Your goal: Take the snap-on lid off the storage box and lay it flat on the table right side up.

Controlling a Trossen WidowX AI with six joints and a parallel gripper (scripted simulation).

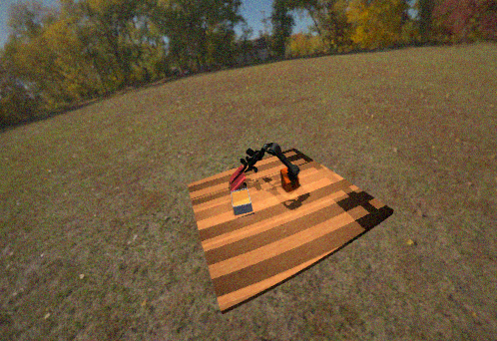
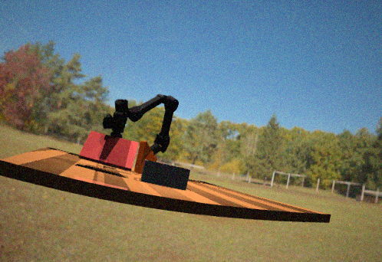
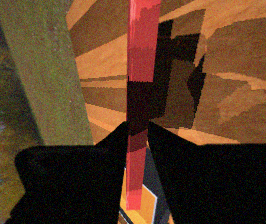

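The red lid (image 1: 238,179) (image 2: 90,146) (image 3: 143,42) is off the box, beside it, and stands steeply on edge. My gripper (image 1: 244,168) (image 2: 113,135) (image 3: 137,125) is shut on the lid's upper edge. The lid's lower edge is low over the table; whether it touches cannot be told. The storage box (image 1: 243,209) (image 2: 165,175) is dark blue, upright and open at the top, with orange showing inside. Part of the box also shows below the lid in the wrist view, between the black fingers.
The striped wooden table (image 1: 269,247) (image 2: 57,171) carries everything. An orange block-like object (image 1: 285,180) (image 2: 141,161) stands by the arm's base, behind the box in the exterior view. The table's far left edge is near the lid in the top view. Dark shadows cross the wood.
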